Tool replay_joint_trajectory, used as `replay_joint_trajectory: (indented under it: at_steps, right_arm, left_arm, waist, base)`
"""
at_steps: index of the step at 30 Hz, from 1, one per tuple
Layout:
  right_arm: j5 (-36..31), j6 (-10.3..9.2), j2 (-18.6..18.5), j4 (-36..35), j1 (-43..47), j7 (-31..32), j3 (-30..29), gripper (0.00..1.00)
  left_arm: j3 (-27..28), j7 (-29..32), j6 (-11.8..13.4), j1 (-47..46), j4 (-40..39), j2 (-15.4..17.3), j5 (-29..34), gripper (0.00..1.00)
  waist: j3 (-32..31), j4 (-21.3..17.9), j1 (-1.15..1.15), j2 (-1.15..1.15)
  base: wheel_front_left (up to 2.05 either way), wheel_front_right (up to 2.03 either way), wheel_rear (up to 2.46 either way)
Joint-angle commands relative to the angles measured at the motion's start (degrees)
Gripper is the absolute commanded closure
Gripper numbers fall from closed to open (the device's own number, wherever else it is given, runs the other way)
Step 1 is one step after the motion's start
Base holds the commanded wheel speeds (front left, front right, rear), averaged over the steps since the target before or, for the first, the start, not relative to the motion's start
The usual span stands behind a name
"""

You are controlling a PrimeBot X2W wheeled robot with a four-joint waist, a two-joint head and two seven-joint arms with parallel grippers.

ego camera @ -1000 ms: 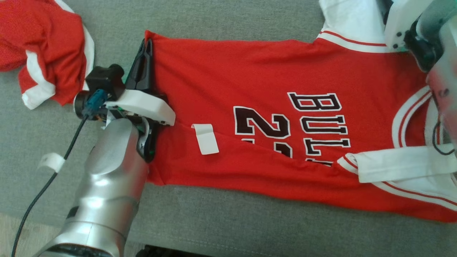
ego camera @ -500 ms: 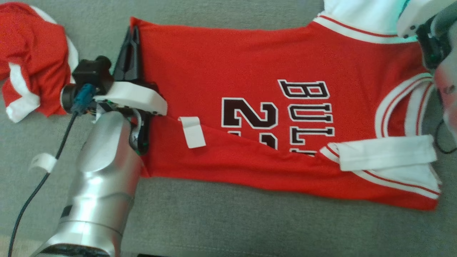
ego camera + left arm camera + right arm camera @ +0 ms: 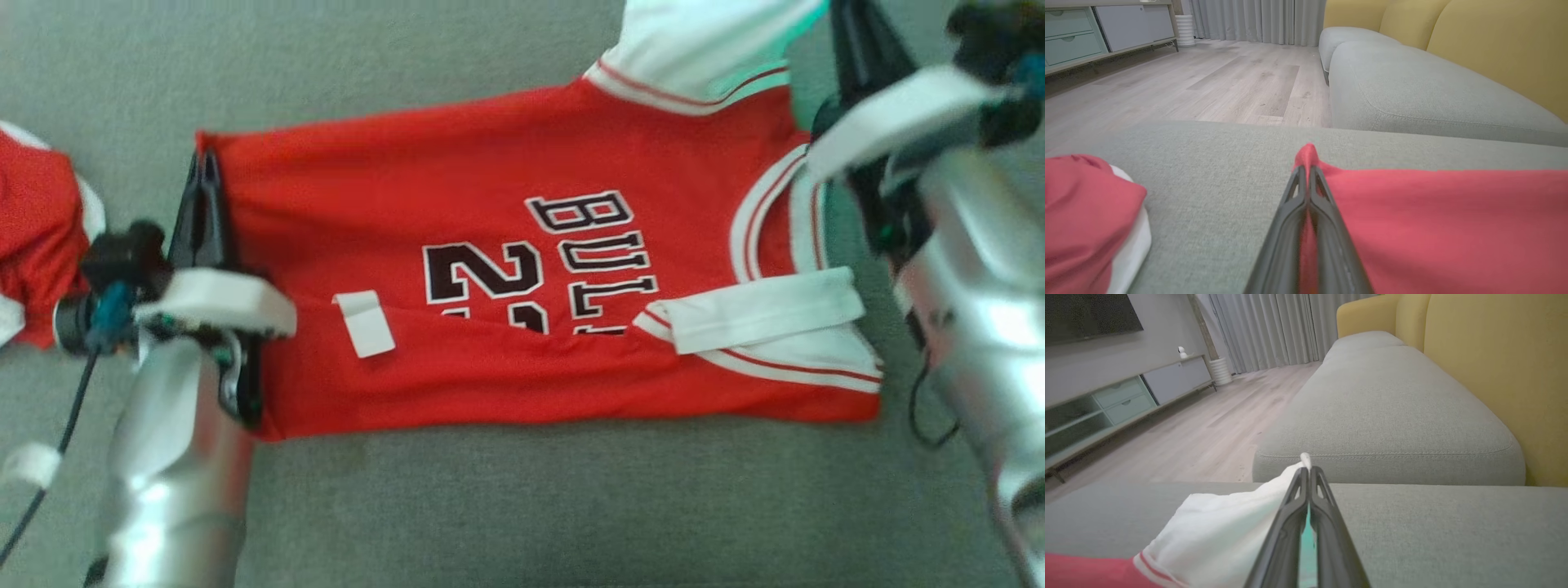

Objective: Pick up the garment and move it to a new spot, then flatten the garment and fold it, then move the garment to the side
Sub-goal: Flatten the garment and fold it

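Our left claw (image 3: pixel 1306 173) is clamped on the red hem corner (image 3: pixel 1308 153) of the garment (image 3: pixel 490 163), our right claw (image 3: pixel 1306 471) pinched shut on its white sleeve (image 3: pixel 1229 522); it lies spread across the grey cushion (image 3: pixel 490 506). We judge it best to pull both ends evenly and taut, so the fold lands without wrinkles.

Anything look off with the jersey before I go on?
Yes. The jersey is not flat: its near edge is folded over, hiding the number's lower part, and a white band lies across it. Left gripper pinches a hem corner, right gripper the white sleeve.
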Motion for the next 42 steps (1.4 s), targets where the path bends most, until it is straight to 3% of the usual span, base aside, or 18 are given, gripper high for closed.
replay_joint_trajectory:
  at_steps: [1, 10, 23, 24, 25, 26, 27, 29, 30, 32, 36, 42]
  right_arm:
    - [1.34, -0.04, -0.33, -4.18, 2.42, -0.75, 0.42, 1.00]
    - [7.38, -0.04, -1.89, -20.89, 24.60, -0.77, -0.83, 1.00]
    - [9.69, -0.04, -0.43, -20.82, 34.35, -0.56, -1.54, 1.00]
    - [9.70, -0.04, -0.28, -20.56, 34.53, -0.56, -1.72, 1.00]
    - [9.67, -0.04, -0.14, -20.29, 34.71, -0.56, -1.88, 1.00]
    - [9.63, -0.04, 0.00, -19.99, 34.90, -0.56, -2.02, 1.00]
    - [9.69, -0.04, 0.19, -19.60, 35.10, -0.35, -2.17, 1.00]
    - [9.71, -0.04, 0.54, -18.43, 35.41, 0.75, -2.43, 1.00]
    - [9.67, -0.04, 0.80, -18.10, 35.46, 0.78, -2.81, 0.49]
    - [8.46, -0.04, 1.01, -17.67, 35.30, 0.43, -3.51, 0.00]
    - [2.58, -0.04, 1.78, -17.57, 34.83, -0.55, -6.25, 0.00]
    - [-11.47, -0.04, 6.40, -21.54, 37.34, -0.75, -14.87, 0.00]
  left_arm:
    - [2.64, -0.29, -0.02, 1.46, -2.09, 2.43, 0.67, 1.00]
    - [8.03, -0.29, -0.23, 11.31, -6.47, 1.75, 3.77, 1.00]
    - [10.48, -0.29, -0.37, 19.80, -8.58, -0.90, 6.21, 1.00]
    - [10.48, -0.29, -0.45, 20.40, -8.69, -1.12, 6.30, 0.96]
    - [10.52, -0.29, -0.39, 20.99, -8.84, -1.36, 6.35, 0.75]
    - [10.55, -0.29, -0.32, 21.51, -8.93, -1.59, 6.33, 0.61]
    - [10.51, -0.29, -0.34, 21.93, -9.03, -1.78, 6.31, 0.00]
    - [10.73, -0.29, -0.42, 22.47, -9.40, -2.07, 6.03, 0.00]
    - [10.88, -0.29, -0.39, 22.68, -9.86, -2.17, 6.04, 0.00]
    - [11.35, -0.29, -0.04, 23.12, -11.14, -2.33, 6.20, 0.00]
    - [11.96, -0.29, 0.54, 24.85, -14.40, -2.53, 6.93, 0.00]
    - [11.00, -0.29, 1.12, 28.48, -18.15, -2.71, 7.89, 0.00]
  waist:
    - [-2.17, -1.95, 0.01, 0.00]
    - [-6.01, -4.95, 0.01, 0.00]
    - [-9.40, -4.99, 0.01, 0.00]
    - [-9.78, -4.80, 0.01, 0.00]
    - [-10.15, -4.65, 0.01, 0.00]
    - [-10.55, -4.48, 0.01, 0.00]
    - [-10.86, -4.36, 0.01, 0.00]
    - [-11.58, -4.13, 0.01, 0.00]
    - [-11.86, -4.06, 0.01, 0.00]
    - [-12.60, -3.90, 0.01, 0.00]
    - [-14.39, -3.84, 0.01, 0.00]
    - [-17.05, -3.37, 0.01, 0.00]
  base:
    - [0.00, 0.00, 0.00]
    - [0.00, 0.00, 0.00]
    - [0.00, 0.00, 0.00]
    - [0.00, 0.00, 0.00]
    - [0.00, 0.00, 0.00]
    - [0.00, 0.00, 0.00]
    - [0.00, 0.00, 0.00]
    - [0.00, 0.00, 0.00]
    - [0.00, 0.00, 0.00]
    - [0.00, 0.00, 0.00]
    - [0.00, 0.00, 0.00]
    - [0.00, 0.00, 0.00]
